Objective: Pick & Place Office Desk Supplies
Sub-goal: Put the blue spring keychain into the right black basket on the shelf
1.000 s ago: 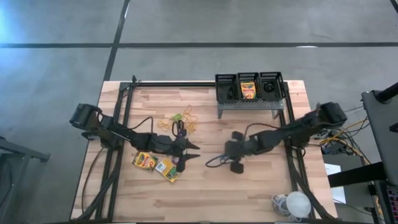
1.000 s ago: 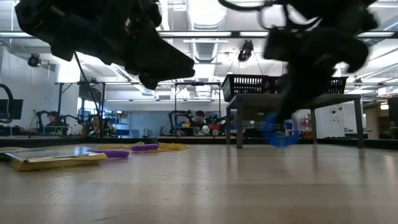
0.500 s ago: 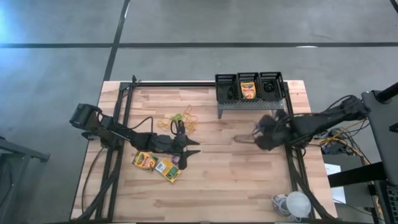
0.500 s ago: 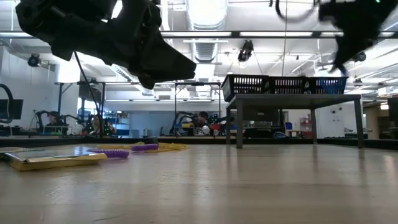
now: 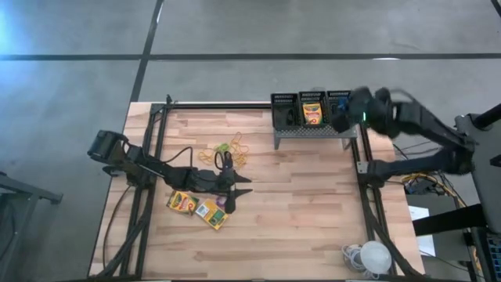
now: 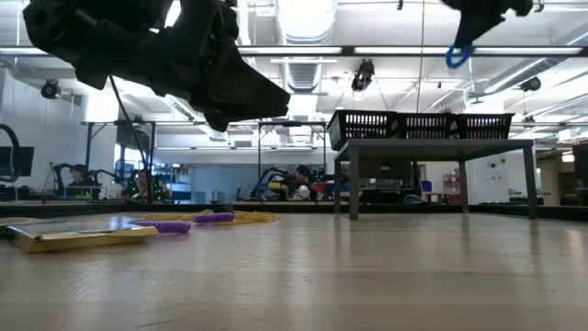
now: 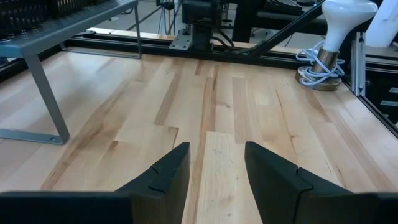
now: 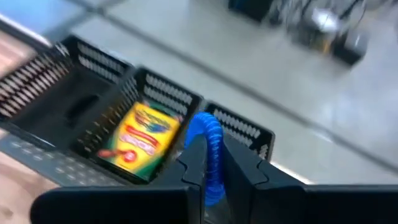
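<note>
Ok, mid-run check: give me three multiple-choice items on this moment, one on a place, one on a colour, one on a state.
1. Where is the right gripper?
A. above the mesh bins
B. low over the table's middle
C. by the crayon boxes on the table

2. What colour is the ring it carries?
A. purple
B. blue
C. green

3. How is the left gripper?
A. shut on a rubber band
B. shut on a crayon box
C. open, empty

Key: A, the high view shows it over the bins; B, the ring is blue in the low and right wrist views; C, bare wood shows between its fingers.
</note>
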`<act>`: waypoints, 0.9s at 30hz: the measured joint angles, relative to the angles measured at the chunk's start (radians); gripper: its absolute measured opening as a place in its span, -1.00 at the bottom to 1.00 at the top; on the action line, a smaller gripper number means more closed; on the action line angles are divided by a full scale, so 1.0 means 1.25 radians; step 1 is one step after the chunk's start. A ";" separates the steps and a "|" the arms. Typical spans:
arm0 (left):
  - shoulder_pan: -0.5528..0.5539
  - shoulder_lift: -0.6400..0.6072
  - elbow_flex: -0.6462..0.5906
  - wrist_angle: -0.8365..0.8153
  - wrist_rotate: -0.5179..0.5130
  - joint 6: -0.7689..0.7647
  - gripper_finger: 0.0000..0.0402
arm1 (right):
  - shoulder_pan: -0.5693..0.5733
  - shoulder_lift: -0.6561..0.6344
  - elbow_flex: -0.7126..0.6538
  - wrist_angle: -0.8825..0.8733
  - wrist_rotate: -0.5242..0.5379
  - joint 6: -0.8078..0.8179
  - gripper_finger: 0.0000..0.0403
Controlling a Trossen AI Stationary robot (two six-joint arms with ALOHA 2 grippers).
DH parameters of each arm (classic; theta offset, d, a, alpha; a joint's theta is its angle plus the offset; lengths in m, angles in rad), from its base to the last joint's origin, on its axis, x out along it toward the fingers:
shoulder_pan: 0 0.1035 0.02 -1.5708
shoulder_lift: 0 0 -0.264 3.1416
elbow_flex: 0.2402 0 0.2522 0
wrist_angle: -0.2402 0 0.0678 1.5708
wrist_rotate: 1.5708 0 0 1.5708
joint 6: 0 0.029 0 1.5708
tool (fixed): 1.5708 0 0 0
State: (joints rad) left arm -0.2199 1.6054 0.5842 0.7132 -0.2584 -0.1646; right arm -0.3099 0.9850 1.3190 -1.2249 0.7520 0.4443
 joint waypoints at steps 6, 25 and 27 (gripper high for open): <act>0.000 0.000 0.000 0.000 0.000 -0.002 -0.20 | -0.389 0.094 0.064 -0.005 -0.438 -0.245 -0.86; -0.001 0.001 0.000 0.000 0.000 -0.013 -0.20 | -0.523 0.312 0.122 -0.160 -0.527 -0.288 -0.86; -0.001 0.001 0.000 0.000 0.001 -0.015 -0.20 | -0.520 0.322 0.115 -0.160 -0.526 -0.286 -0.86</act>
State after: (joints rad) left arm -0.2207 1.6062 0.5838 0.7133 -0.2578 -0.1829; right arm -0.9600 1.3874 1.4624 -1.4250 0.0942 0.0865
